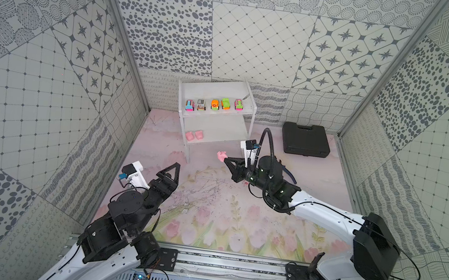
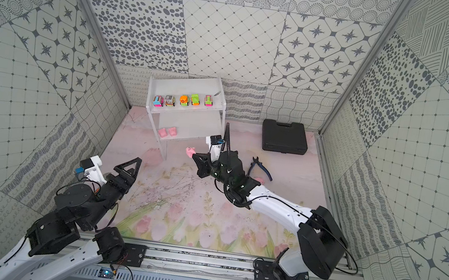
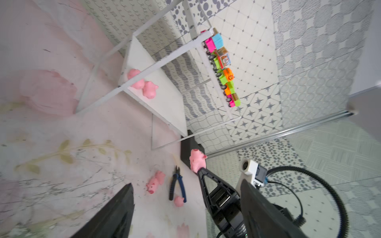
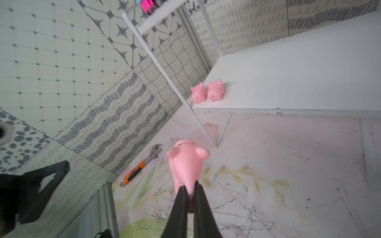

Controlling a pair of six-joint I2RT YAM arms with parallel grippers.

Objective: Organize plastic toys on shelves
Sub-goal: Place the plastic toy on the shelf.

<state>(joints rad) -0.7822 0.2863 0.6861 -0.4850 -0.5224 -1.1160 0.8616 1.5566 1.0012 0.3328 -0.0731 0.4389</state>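
Note:
The white shelves [image 1: 220, 91] stand at the back. Several toy cars [image 1: 215, 105] line the top board, and two pink pigs [image 1: 194, 135] sit on the lower board. My right gripper [image 4: 190, 185] is shut on another pink pig [image 4: 186, 162] by its rear end. It hangs just off the rack's front right leg in both top views [image 1: 222, 155]. My left gripper [image 3: 186, 183] is open and empty, held above the mat's left side [image 1: 176, 166]. Three more pigs [image 3: 156, 182] [image 3: 179, 201] lie on the mat.
Blue-handled pliers [image 3: 177, 186] lie beside the loose pigs under the right arm. An orange-handled wrench [image 4: 142, 164] lies by the left wall. A black case [image 1: 305, 139] sits at the back right. Patterned walls enclose the mat on three sides.

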